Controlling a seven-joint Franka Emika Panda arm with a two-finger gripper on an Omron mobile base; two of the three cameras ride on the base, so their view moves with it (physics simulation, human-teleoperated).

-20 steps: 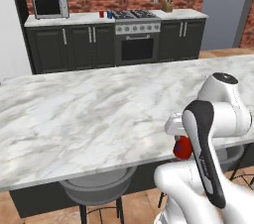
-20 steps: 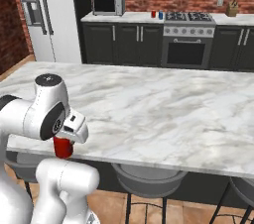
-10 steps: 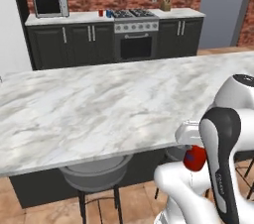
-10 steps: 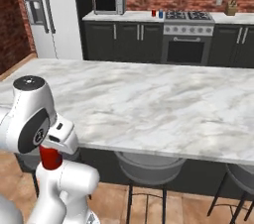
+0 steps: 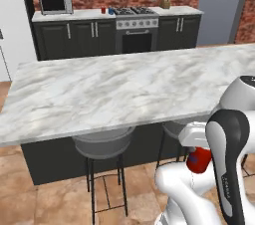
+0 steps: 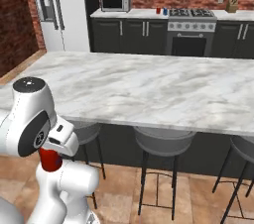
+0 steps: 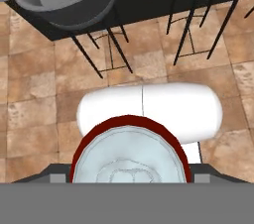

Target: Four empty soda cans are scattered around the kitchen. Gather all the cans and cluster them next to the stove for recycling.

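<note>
Both base views look across the island counter [image 5: 99, 94] toward the stove [image 5: 133, 32]; hand view faces the floor

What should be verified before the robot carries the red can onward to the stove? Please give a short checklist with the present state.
1. Red can sits in the pincer, silver top visible: ok.
2. Can is carried low beside the robot's body, below the island counter edge: ok.
3. Stove is visible at the far wall, beyond the island: ok.
4. Cans already next to the stove: a red can and a blue can: ok.
5. Fourth can located: cannot tell.
6. Stools stand near the base: not ok, keep distance.
</note>
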